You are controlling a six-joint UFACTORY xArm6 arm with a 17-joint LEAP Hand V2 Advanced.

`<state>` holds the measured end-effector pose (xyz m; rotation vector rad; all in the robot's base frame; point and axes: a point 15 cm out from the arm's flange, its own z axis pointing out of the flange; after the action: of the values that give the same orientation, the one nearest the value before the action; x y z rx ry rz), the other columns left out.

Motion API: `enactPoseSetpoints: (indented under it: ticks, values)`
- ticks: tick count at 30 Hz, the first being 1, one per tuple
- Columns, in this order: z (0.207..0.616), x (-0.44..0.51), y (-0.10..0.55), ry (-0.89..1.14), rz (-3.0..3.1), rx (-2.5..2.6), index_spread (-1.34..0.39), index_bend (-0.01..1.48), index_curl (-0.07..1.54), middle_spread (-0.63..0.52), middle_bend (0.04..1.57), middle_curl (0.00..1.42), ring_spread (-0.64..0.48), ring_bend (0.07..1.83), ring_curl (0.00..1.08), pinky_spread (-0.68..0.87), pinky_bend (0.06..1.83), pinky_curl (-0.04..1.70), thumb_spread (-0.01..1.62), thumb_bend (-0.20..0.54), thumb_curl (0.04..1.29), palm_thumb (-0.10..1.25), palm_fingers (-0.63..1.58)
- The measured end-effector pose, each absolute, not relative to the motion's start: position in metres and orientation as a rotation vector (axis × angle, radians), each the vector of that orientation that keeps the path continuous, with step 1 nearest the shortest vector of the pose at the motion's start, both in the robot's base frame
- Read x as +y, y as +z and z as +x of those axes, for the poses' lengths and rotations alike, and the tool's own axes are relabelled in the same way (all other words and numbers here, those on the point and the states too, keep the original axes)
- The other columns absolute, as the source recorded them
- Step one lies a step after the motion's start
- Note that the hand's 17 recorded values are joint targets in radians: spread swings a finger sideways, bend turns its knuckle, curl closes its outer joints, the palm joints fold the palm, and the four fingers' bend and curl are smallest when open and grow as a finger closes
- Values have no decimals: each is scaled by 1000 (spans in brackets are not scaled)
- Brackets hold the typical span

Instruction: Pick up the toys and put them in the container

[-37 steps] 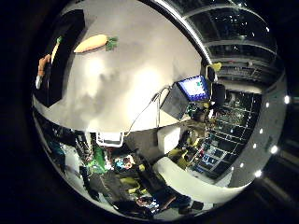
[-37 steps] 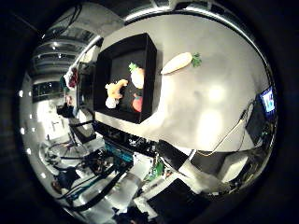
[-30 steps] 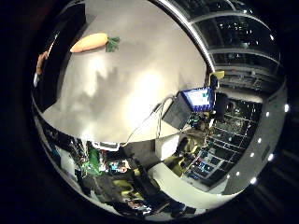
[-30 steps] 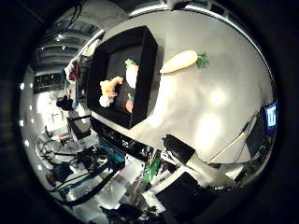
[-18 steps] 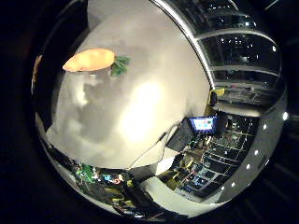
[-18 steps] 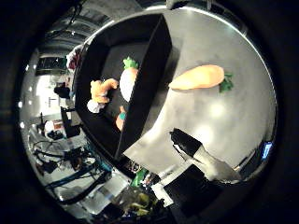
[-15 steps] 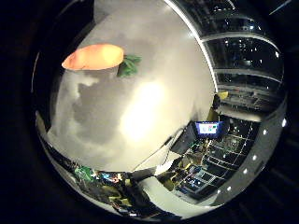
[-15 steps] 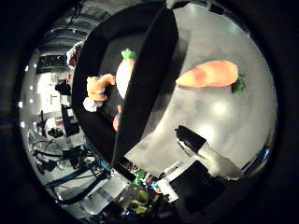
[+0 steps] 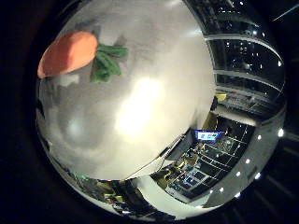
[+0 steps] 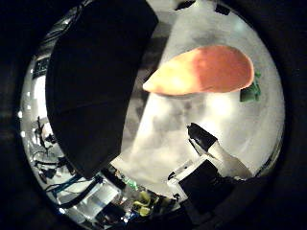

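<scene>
An orange carrot toy [image 10: 206, 70] with green leaves [image 10: 251, 93] lies on the white table [image 10: 177, 134], close under my palm in the thumb side view. It also shows in the little finger side view [image 9: 67, 51], with its leaves [image 9: 106, 62]. The black container [image 10: 96, 77] stands on the table beside the carrot; its inside is hidden. One white and black finger of my hand [image 10: 213, 158] reaches in over the table beside the carrot, without touching it.
The white table [image 9: 140, 103] fills most of the little finger side view. Beyond the table's edge stand room clutter and a lit screen [image 9: 206, 136].
</scene>
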<state>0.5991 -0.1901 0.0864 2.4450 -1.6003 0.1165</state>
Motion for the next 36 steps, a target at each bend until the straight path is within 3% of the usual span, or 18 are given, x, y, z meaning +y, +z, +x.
enactPoseSetpoints:
  ticks: [11, 16, 18, 20, 22, 24, 25, 27, 30, 36]
  values:
    - [592, -186, 57, 57, 2439, -1568, -418, 149, 241, -15, 260, 341, 34, 328, 278, 305, 348, 304, 944, -21, 522, 950, 167]
    - [589, -182, 53, 35, 2437, -1557, -413, 167, 252, -61, 319, 352, -39, 375, 274, 247, 315, 286, 943, -22, 526, 949, 333]
    - [587, -182, 52, 26, 2434, -1557, -426, 174, 260, -135, 409, 374, -158, 547, 304, 118, 284, 262, 946, -25, 517, 939, 596]
    - [585, -183, 51, 18, 2431, -1557, -432, 162, 256, -169, 459, 389, -201, 650, 329, 43, 325, 263, 946, -32, 509, 922, 800]
    - [582, -186, 51, 8, 2424, -1561, -450, 155, 243, -211, 494, 400, -256, 756, 348, -134, 513, 282, 937, -33, 499, 900, 1113]
    - [579, -190, 51, -5, 2413, -1569, -464, 239, 303, -241, 591, 452, -269, 863, 418, -331, 692, 359, 924, -31, 493, 881, 1285]
    - [577, -194, 51, -10, 2407, -1576, -466, 247, 309, -243, 607, 459, -269, 872, 422, -350, 704, 364, 923, -32, 491, 878, 1280]
    - [575, -199, 53, -10, 2402, -1583, -431, 479, 395, -216, 762, 513, -247, 922, 447, -374, 757, 399, 927, -28, 487, 872, 1544]
    - [576, -206, 63, 9, 2398, -1600, -345, 782, 538, -174, 961, 586, -218, 1078, 504, -369, 944, 486, 946, -27, 477, 859, 1474]
    - [578, -235, 133, 126, 2367, -1679, -290, 952, 609, -153, 1081, 626, -205, 1197, 549, -325, 1090, 561, 966, -27, 468, 843, 1415]
